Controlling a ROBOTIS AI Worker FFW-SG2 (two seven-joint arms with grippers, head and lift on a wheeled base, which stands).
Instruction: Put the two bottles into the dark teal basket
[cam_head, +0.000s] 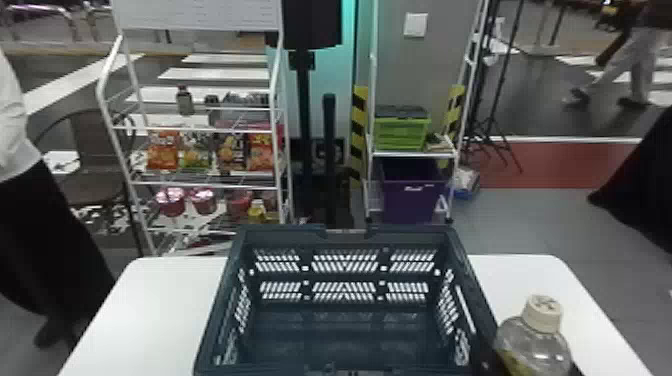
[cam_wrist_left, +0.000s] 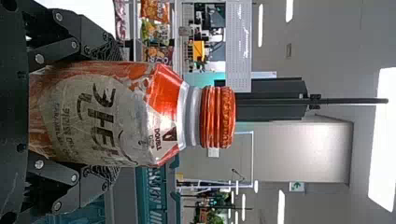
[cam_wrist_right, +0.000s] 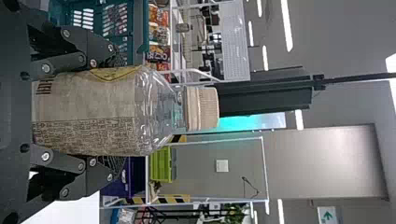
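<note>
Wrist views: one orange bottle (cam_wrist_left: 107, 114) in left gripper (cam_wrist_left: 109, 114), one clear bottle (cam_wrist_right: 102, 112) in right gripper (cam_head: 532, 361) (both grips snug).

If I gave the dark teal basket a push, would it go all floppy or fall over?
Probably neither! The dark teal basket looks like stiff plastic, because its walls stand up straight. It sits wide on the table, so it would likely slide before tipping. All those slots suggest it may be light for its size.

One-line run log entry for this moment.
left gripper: holding orange-capped bottle | right gripper: holding cream-capped bottle | neither bottle in basket
</note>
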